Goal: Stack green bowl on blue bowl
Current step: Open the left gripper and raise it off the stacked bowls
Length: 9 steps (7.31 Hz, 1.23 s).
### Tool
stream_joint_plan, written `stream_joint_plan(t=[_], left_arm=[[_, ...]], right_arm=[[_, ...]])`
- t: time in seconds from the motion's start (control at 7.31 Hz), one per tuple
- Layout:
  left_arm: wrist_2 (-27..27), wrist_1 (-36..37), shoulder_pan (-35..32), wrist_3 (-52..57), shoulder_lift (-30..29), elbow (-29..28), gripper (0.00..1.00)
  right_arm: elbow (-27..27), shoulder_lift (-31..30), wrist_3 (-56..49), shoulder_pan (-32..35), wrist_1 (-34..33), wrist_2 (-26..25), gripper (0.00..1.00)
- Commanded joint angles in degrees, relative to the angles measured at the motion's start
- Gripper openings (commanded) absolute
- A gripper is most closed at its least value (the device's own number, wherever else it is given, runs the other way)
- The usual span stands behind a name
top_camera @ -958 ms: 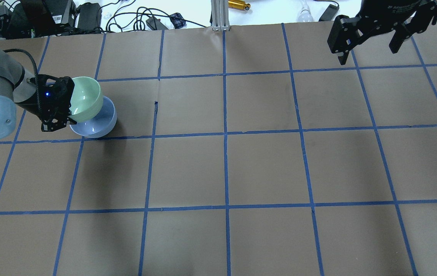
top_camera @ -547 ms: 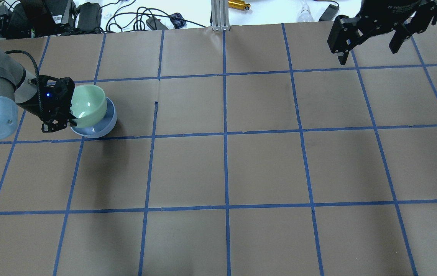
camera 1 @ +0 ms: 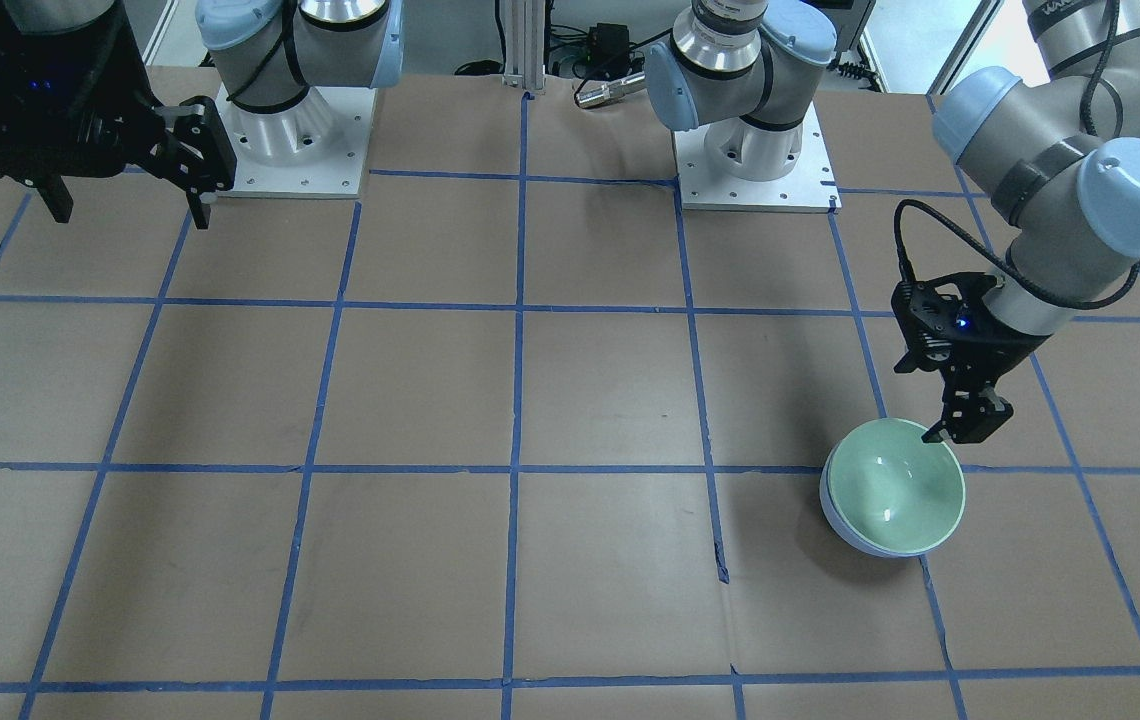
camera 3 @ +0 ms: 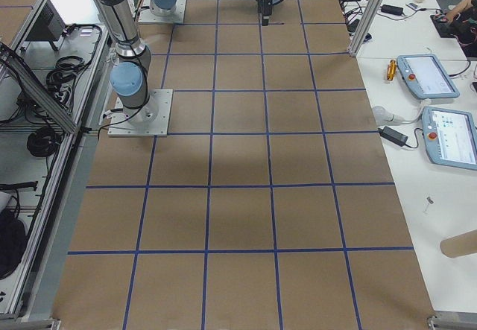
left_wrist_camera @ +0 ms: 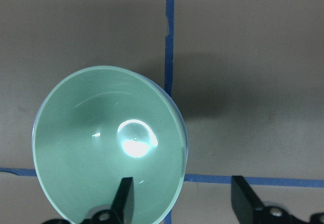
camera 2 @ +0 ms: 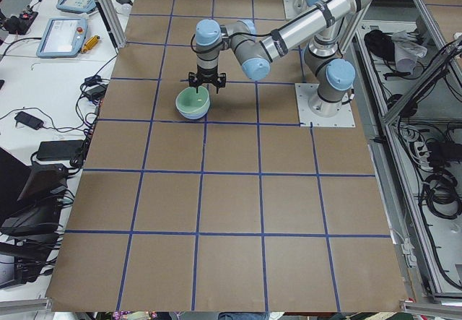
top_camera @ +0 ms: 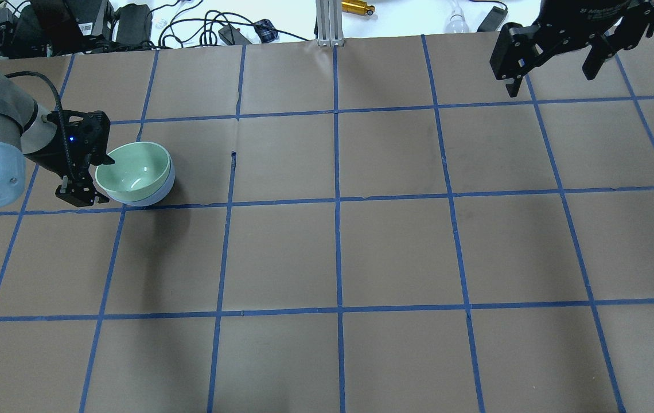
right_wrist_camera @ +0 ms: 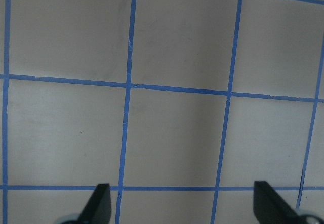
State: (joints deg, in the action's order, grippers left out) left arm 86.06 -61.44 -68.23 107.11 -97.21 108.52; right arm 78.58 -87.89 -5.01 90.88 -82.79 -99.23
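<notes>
The pale mint-green bowl [top_camera: 135, 169] sits upright, nested inside the lavender-blue bowl [top_camera: 162, 194] on the table's left side. Only the blue bowl's outer wall shows beneath it [camera 1: 842, 528]. My left gripper [top_camera: 96, 180] is open at the green bowl's near-left rim. In the left wrist view one finger [left_wrist_camera: 124, 198] hangs inside the green bowl [left_wrist_camera: 101, 153] and the other [left_wrist_camera: 244, 201] outside it, neither pressing the rim. My right gripper [top_camera: 551, 77] is open and empty, high over the far right corner.
Brown paper with a blue tape grid [top_camera: 338, 201] covers the table. Cables and power supplies [top_camera: 132, 23] lie beyond the far edge. The arm bases [camera 1: 750, 150] stand at the robot's side of the table.
The green bowl came down from a tilted hold above the blue bowl and now rests level inside it. My left gripper has opened and let it go. The right arm has not moved.
</notes>
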Motion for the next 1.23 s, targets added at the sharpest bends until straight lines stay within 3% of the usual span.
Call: stream_joint_plan(t=[0.0,0.14,0.41,0.55,1.09], left_arm=[[-0.28,-0.96,-1.11,-7.84,2.02,-1.54,1.0],[-0.02,-3.83,-4.42,-10.66,3.33,-4.6,1.0],[0.25,-19.34,-9.1,-29.24,2.3,-16.35,1.0],[0.33,-23.33,-10.33,-35.93,1.68,-20.15,1.0],[0.51,-27.05,-15.07,-68.63,3.77,-20.89,1.0]], right_arm=[[0.0,0.0,0.0,0.0,0.0,0.0,1.0],[0.0,0.0,0.0,0.0,0.0,0.0,1.0],[0.0,0.0,0.0,0.0,0.0,0.0,1.0],[0.0,0.0,0.0,0.0,0.0,0.0,1.0],[0.0,0.0,0.0,0.0,0.0,0.0,1.0]])
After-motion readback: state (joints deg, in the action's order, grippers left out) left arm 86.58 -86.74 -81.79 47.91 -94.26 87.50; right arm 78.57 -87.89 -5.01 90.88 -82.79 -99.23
